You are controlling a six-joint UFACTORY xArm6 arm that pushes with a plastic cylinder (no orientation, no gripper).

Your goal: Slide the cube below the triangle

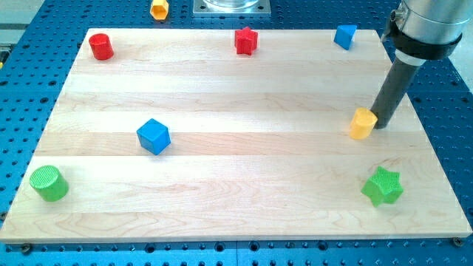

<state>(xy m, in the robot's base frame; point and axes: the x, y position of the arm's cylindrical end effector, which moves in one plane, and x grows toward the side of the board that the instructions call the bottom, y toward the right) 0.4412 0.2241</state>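
Observation:
A blue cube (154, 136) sits on the wooden board (236, 192) at the view's left of centre. A small blue block (345, 35) that looks like the triangle stands near the top right edge. My tip (380, 125) is at the view's right, touching or nearly touching the right side of a yellow block (362, 123). The tip is far to the right of the blue cube and below the blue triangle block.
A red cylinder (101, 46) is at the top left, a red star (246, 41) at top centre. A green cylinder (49, 183) is at bottom left, a green star (383, 186) at bottom right. A yellow block (159, 9) lies off the board at the top.

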